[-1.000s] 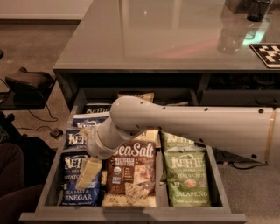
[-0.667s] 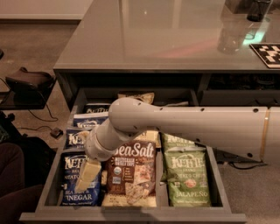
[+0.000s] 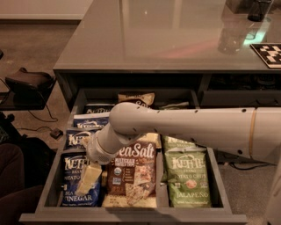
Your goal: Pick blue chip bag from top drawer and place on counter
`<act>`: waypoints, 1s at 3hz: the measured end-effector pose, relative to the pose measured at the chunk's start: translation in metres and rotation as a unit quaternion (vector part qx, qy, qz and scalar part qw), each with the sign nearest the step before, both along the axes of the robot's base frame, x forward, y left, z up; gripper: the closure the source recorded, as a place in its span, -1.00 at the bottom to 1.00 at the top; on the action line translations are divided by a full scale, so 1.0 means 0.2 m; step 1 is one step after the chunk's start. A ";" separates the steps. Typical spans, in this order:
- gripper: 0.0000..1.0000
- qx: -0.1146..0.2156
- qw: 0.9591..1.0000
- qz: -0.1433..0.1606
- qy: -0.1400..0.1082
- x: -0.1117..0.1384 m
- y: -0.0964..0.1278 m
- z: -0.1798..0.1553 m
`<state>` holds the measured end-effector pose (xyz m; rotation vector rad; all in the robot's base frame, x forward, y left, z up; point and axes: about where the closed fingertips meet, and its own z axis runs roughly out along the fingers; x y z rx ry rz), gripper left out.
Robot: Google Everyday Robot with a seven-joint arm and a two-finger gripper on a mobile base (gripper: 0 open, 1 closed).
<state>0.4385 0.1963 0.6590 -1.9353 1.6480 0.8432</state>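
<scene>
The top drawer [image 3: 131,217] stands pulled open under the grey counter [image 3: 162,35]. A blue chip bag [image 3: 70,186], salt and vinegar, lies at the drawer's front left. More blue bags [image 3: 88,121] lie behind it. My gripper [image 3: 89,178] hangs from the white arm [image 3: 184,127] and sits low over the front blue bag's right half, touching or nearly touching it. The arm hides part of the bags behind.
A brown sea salt bag [image 3: 134,176] lies in the drawer's middle and a green jalapeño bag [image 3: 186,178] at the right. On the counter's far right stand a clear glass [image 3: 230,37], a dark cup [image 3: 259,9] and a black-and-white marker [image 3: 268,53]. A black device [image 3: 28,81] sits at the left.
My gripper has moved down and slightly toward the drawer's front, closer onto the front blue bag. The bags have not moved.
</scene>
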 end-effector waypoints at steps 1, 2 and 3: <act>-1.00 0.001 1.000 -0.012 0.012 0.02 -0.02 -0.05; -1.00 0.006 1.000 -0.021 0.011 0.00 -0.04 -0.05; -0.63 0.010 1.000 -0.025 0.009 -0.01 -0.05 -0.05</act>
